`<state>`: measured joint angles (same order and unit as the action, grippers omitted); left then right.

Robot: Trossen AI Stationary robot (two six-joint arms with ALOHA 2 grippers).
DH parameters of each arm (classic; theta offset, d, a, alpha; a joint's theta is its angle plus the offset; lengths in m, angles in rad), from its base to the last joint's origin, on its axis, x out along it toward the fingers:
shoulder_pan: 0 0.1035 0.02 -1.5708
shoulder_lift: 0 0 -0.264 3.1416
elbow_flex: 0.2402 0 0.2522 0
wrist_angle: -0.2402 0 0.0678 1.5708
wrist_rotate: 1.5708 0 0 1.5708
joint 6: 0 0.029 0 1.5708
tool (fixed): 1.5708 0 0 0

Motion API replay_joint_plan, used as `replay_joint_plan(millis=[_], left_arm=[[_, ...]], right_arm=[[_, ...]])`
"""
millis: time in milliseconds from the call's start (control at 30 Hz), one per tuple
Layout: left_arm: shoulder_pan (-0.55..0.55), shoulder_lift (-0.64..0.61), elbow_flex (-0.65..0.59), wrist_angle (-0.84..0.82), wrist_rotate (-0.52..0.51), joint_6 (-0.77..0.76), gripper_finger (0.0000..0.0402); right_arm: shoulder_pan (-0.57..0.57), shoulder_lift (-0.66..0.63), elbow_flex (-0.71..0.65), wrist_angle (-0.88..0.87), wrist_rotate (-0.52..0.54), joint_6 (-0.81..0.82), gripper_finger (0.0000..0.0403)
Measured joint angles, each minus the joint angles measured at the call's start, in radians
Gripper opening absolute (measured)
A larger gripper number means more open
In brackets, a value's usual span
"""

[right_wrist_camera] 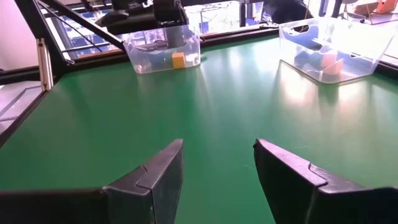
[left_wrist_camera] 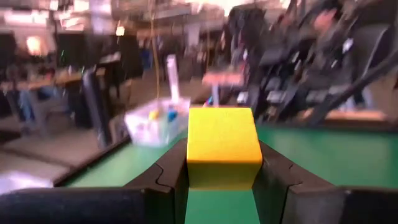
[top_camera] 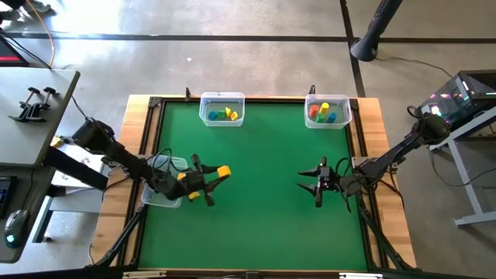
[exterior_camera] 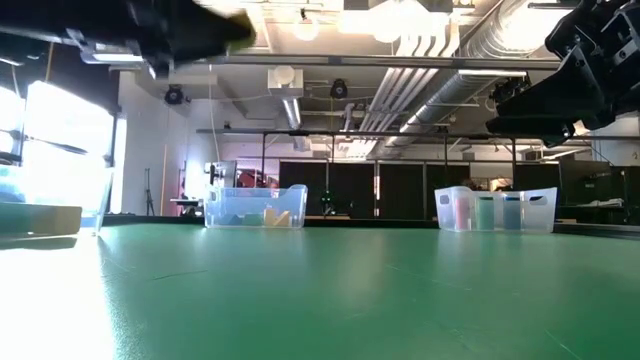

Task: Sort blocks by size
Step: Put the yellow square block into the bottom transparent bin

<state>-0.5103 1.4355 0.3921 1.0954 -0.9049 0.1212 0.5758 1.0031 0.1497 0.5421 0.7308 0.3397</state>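
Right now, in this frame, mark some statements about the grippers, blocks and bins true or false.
1. The left gripper holds a yellow block. True.
2. The right gripper holds a red block. False: its fingers are open with nothing between them.
3. Two clear bins stand at the table's far edge, the left bin and the right bin, both with blocks inside. True.
4. The yellow block rests on the green mat. False: it is clamped between the left gripper's fingers, above the mat.
5. A third bin sits by the left arm. True.
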Motion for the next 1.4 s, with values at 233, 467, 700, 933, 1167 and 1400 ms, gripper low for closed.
replay_joint_plan(millis=[233,467,700,933,1167,1400], left_arm=[[-0.071,-0.08,0.001,-0.044,-0.134,-0.026,0.0109],[-0.191,-0.349,0.001,-0.45,-0.283,-0.245,0.0109],[-0.222,-0.63,0.025,-1.07,-0.276,-0.682,0.0108],[-0.099,-0.666,0.212,-2.005,0.039,-1.406,0.0108],[0.055,-0.546,0.232,-2.162,0.47,-1.492,0.0108],[0.131,-0.351,0.231,-2.169,0.735,-1.447,0.0108]], right_arm=[[0.0,0.0,0.0,0.0,0.0,0.0,0.0193],[0.0,0.0,0.0,-0.001,0.0,0.0,0.0193],[0.0,0.0,0.0,-0.001,0.0,0.0,0.0193],[0.0,0.0,0.0,0.001,0.001,0.0,0.0193],[0.0,0.0,0.0,0.001,0.033,0.0,0.0193],[0.0,0.0,-0.001,-0.001,0.038,-0.004,0.0193]])
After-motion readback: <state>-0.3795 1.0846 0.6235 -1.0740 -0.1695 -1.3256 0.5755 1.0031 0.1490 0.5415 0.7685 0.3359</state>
